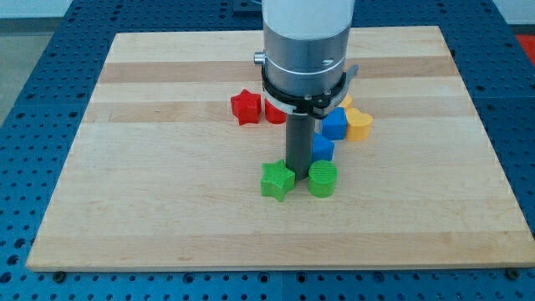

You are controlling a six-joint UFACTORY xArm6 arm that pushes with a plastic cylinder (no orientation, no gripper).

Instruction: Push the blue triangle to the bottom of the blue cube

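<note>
Camera view, L to R: red star sat apart, w/ a red block half hidden behind the arm. Green star and green cylinder flanked my tip, which held nothing, being a bare rod. Blue triangle touched the rod's right side, just below the blue cube, so probably nearly placed. Yellow block stood beside the cube.
</note>
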